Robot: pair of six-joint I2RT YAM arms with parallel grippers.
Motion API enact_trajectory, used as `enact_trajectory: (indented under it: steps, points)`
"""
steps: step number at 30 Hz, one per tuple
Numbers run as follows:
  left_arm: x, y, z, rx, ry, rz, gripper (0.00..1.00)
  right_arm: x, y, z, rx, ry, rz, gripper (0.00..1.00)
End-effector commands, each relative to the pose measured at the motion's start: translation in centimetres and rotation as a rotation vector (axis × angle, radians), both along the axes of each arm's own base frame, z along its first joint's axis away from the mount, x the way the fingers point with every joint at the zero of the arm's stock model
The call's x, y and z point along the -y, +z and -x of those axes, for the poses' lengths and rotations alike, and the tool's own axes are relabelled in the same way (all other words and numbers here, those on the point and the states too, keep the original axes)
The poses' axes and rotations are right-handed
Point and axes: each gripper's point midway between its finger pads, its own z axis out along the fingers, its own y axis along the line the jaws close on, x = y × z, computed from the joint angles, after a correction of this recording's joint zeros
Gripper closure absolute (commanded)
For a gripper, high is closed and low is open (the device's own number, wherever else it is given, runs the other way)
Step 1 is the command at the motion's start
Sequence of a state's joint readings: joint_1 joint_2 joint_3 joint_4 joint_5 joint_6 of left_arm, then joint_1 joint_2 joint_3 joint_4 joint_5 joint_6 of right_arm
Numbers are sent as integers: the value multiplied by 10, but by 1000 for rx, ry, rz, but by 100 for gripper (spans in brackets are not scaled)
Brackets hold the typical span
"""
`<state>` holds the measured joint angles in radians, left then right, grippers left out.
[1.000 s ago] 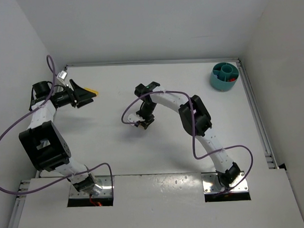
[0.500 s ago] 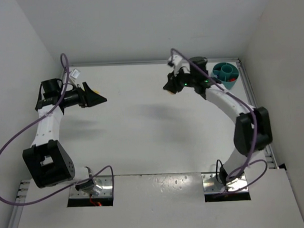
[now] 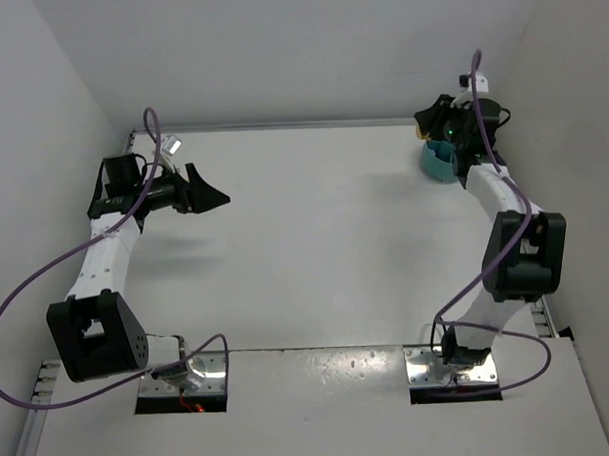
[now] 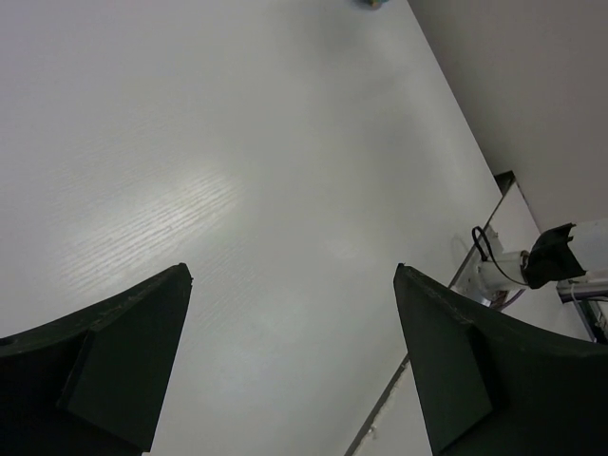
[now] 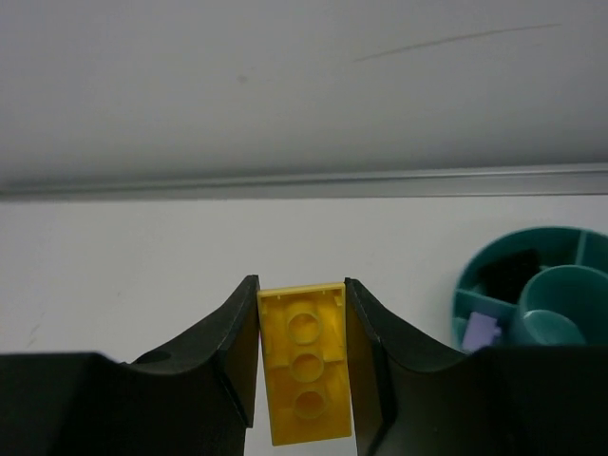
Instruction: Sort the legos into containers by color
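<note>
White bench [image 3: 316,258] is stretching beneath both my arms. Nearest, my left jaws are hanging spread wide over its left side, gripping nothing. Farther off, my right jaws are clamping a yellow lego [image 5: 304,375] by its long sides: a thin plate, three round sockets of its hollow underside facing my wrist camera. I am judging this to be the delivery step. The teal tub [image 5: 472,285] is sitting just to the right, in the far right corner, with a black lego [image 5: 508,271] and a pale lilac one [image 5: 483,332] lying in what seem to be separate compartments. Next I am needing to centre over a compartment free of other colours, then release.
</note>
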<state>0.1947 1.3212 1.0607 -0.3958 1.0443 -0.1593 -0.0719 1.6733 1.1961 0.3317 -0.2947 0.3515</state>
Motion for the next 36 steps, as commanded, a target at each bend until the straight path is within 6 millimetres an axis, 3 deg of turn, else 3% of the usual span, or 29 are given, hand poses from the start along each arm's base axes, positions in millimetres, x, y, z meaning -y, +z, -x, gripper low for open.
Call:
enact_trajectory:
  steps: [1, 6, 8, 9, 11, 22, 26, 28, 30, 31, 33, 34, 36]
  points:
    - [5, 13, -4, 64, 4, -12, 6, 45, 43, -30, 124, -116, -81, 100]
    - [4, 5, -9, 42, 10, 0, 6, 77, 40, -54, 150, -163, -125, 100]
    - [3, 5, -10, 41, 18, -5, 6, 87, 29, -62, 143, -183, -124, 100]
    - [6, 1, -11, 31, 8, -3, 6, 93, 34, -66, 157, -191, -122, 100]
    - [6, 6, -13, 42, 11, -1, 6, 107, 24, -73, 155, -238, -130, 100]
    - [5, -6, -21, -7, 17, 15, 6, 158, -9, -85, 155, -406, -120, 100]
    - [5, -9, -22, -18, 17, 17, 6, 169, -22, -87, 146, -437, -118, 100]
    - [5, -9, -25, -18, 17, 17, 6, 171, -18, -88, 155, -446, -117, 100]
    - [4, -12, -27, -34, 27, 18, 6, 177, -30, -89, 142, -456, -117, 100]
    - [3, -9, -28, -26, 27, 17, 6, 177, -25, -90, 153, -455, -117, 100]
    - [3, -12, -29, -35, 27, 18, 6, 178, -39, -93, 130, -457, -118, 100]
    - [3, -12, -29, -35, 27, 18, 6, 178, -32, -94, 148, -456, -117, 100]
    - [2, -13, -30, -35, 35, 13, 6, 179, -38, -95, 139, -456, -118, 100]
